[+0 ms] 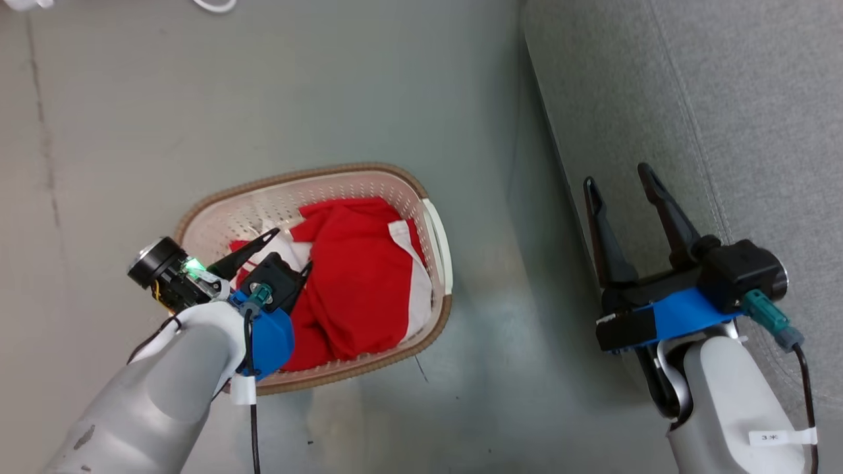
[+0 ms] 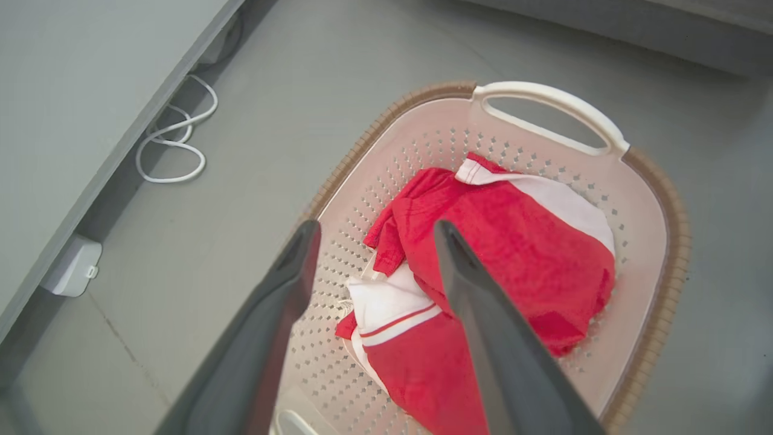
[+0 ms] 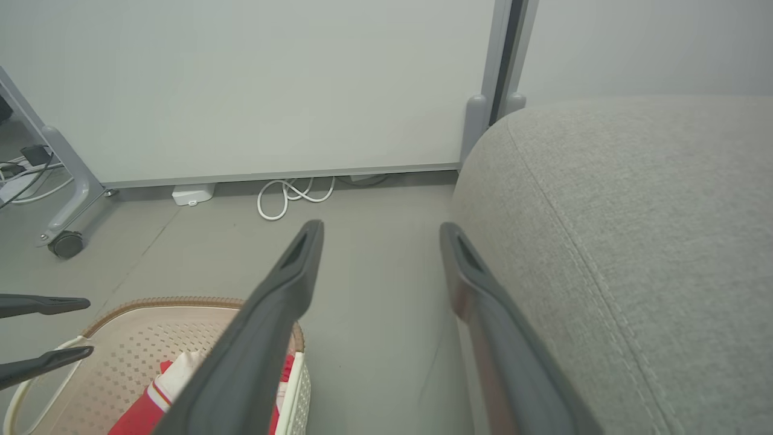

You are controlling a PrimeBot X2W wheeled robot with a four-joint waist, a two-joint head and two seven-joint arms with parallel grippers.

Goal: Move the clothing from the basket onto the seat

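Observation:
The cream basket (image 1: 296,176) with its brown rim stands on the grey floor and holds the red and white clothing (image 1: 359,276) in a crumpled heap. My left gripper (image 1: 293,249) hovers over the basket's left part, open, with nothing between its fingers. Seen from the left wrist, the left gripper (image 2: 377,226) points down at the clothing (image 2: 519,241) inside the basket (image 2: 670,241). My right gripper (image 1: 616,174) is open and empty beside the front edge of the grey seat (image 1: 724,99). The right wrist view has the right gripper (image 3: 381,226), the seat (image 3: 634,211), the basket (image 3: 151,338) and the left gripper (image 3: 89,326).
A white cable (image 3: 290,196) lies coiled on the floor by a pale wall panel. A wheeled frame leg (image 3: 66,244) stands at the left. A small white box (image 2: 69,269) sits under the panel's edge. Bare grey floor separates basket and seat.

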